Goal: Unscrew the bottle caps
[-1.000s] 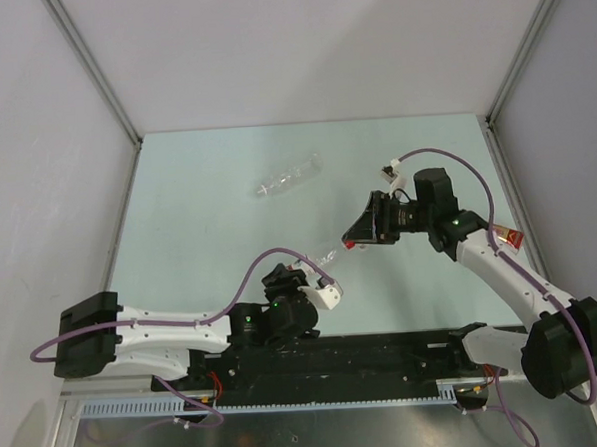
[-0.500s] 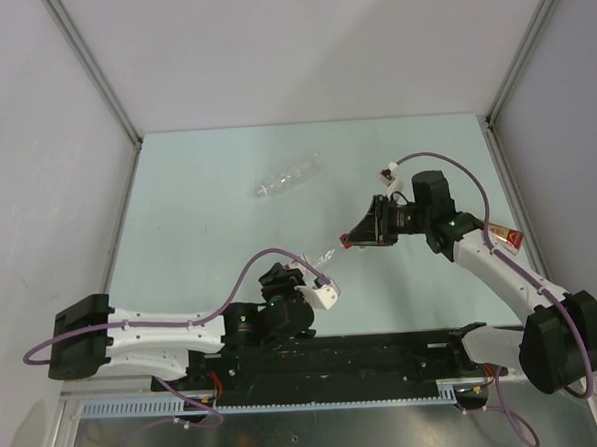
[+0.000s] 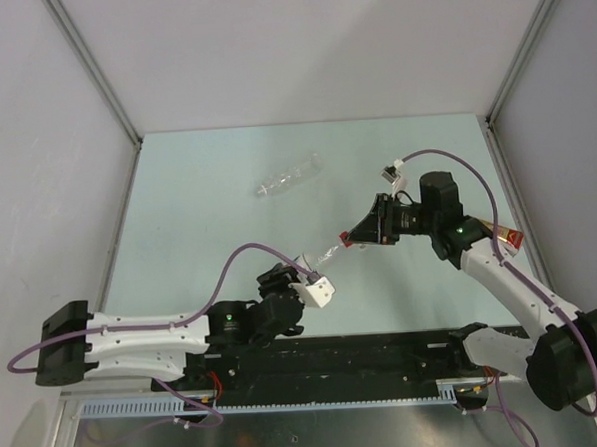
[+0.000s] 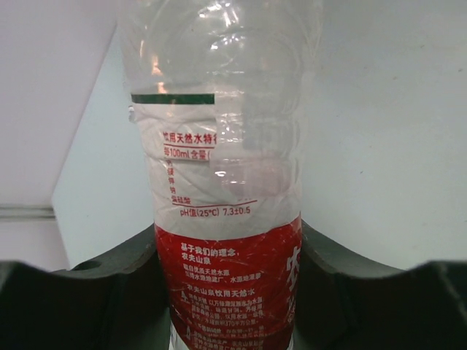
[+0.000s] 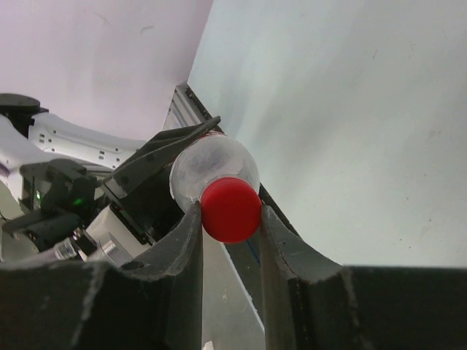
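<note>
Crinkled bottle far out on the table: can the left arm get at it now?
Probably not: the left gripper is shut on the red-label bottle, its red cap between the jaws of the right gripper. Otherwise the crinkled bottle lies unobstructed.

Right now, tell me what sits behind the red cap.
Behind the red cap is the rounded shoulder of the clear bottle, then the left tool around its body. That shoulder hides the rest, label included.

Top: overhead, whole table; left wrist close on bottle, right wrist on, seemingly, its red cap.
</note>
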Motion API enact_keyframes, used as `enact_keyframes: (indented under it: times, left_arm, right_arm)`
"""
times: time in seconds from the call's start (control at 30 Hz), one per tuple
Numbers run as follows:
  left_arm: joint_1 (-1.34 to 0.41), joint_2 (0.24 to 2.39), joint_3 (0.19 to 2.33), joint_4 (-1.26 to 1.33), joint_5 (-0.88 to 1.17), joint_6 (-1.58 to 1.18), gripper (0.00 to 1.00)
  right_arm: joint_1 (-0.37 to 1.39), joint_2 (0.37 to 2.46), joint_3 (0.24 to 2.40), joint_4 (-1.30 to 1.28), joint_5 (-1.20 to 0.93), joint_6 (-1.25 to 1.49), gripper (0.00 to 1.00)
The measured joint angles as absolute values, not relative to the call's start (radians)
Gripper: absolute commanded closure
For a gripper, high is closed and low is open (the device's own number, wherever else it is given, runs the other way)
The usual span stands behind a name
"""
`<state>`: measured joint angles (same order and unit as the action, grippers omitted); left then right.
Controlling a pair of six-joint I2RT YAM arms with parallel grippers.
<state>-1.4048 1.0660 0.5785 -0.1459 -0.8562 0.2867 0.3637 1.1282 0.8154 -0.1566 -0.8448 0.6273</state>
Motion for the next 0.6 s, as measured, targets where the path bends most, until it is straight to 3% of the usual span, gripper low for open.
enact_keyframes:
  times: [0.13,0.6]
  left_arm:
    - [-1.395,1.025,0.578,-0.137,-0.79,0.257,0.86]
    - [-1.372,0.846,0.506,-0.084,-0.546,0.13,0.92]
  right_arm:
    - [0.365,1.073,0.815,-0.148,-0.844,0.595,1.0]
    - [0.392,0.991,0.793,-0.015,-0.941,0.523,1.0]
